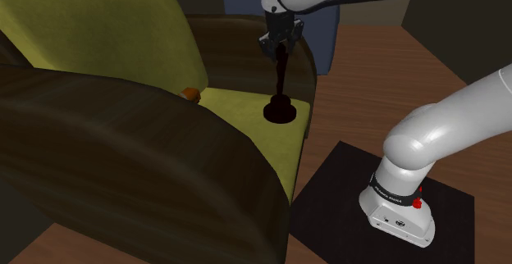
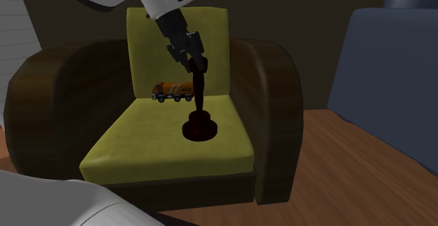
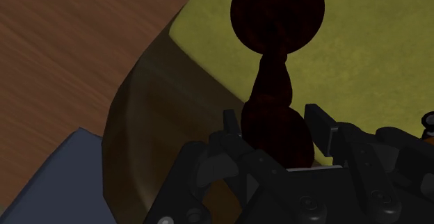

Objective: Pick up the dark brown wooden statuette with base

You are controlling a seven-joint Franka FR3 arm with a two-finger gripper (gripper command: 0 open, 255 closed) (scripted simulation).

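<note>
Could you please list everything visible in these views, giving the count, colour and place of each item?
statuette with round base: one, dark brown, upright over the armchair's seat cushion.
toy truck: one, orange and grey, at the back of the seat, behind the statuette.
armchair: one, yellow-green cushions with dark brown arms, on the floor.
upholstered furniture: one, blue-grey, beside the armchair at the second exterior view's right.
wooden floor: one, brown, around the armchair.
stand: one, black, on the floor under the arm.
robot arm: one, white with dark joints, reaching from the stand over the armchair.
gripper: one, black, shut on the statuette's top.
</note>
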